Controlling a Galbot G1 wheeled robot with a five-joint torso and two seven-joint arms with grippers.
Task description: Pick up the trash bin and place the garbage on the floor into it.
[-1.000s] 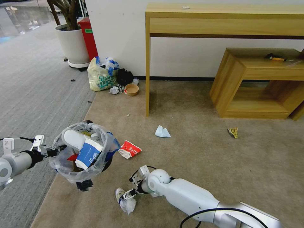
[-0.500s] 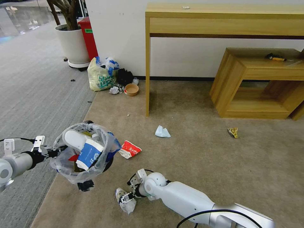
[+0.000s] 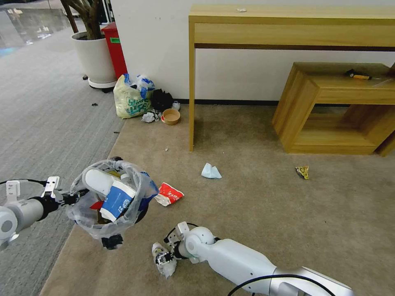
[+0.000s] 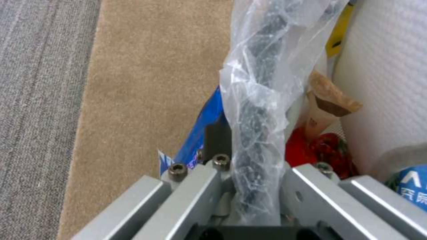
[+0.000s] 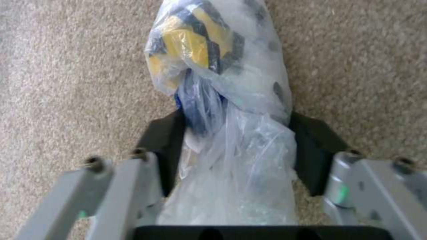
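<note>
The trash bin (image 3: 111,203), black with a clear crinkly bag, hangs above the carpet edge. My left gripper (image 3: 70,197) is shut on its bag-wrapped rim (image 4: 258,140). A white slipper (image 3: 98,181) and a blue-and-white carton (image 3: 116,200) stick out of it. My right gripper (image 3: 164,258) is down on the carpet, open, its black fingers (image 5: 162,151) standing on either side of a crumpled clear plastic bundle (image 5: 227,100) with yellow and blue inside. Other garbage lies about: a red wrapper (image 3: 168,194), a pale blue tissue (image 3: 211,171), a yellow scrap (image 3: 303,172).
A yellowish shopping bag (image 3: 131,100), a paper bowl (image 3: 171,116) and crumpled tissues (image 3: 148,117) sit by the wall. A wooden table (image 3: 191,82) and low shelf (image 3: 341,107) stand behind. A white planter (image 3: 94,57) is far left. Grey floor borders the carpet on the left.
My right arm has drawn back and lowered, bringing its gripper down around the plastic bundle. The left gripper and the bin have barely moved.
</note>
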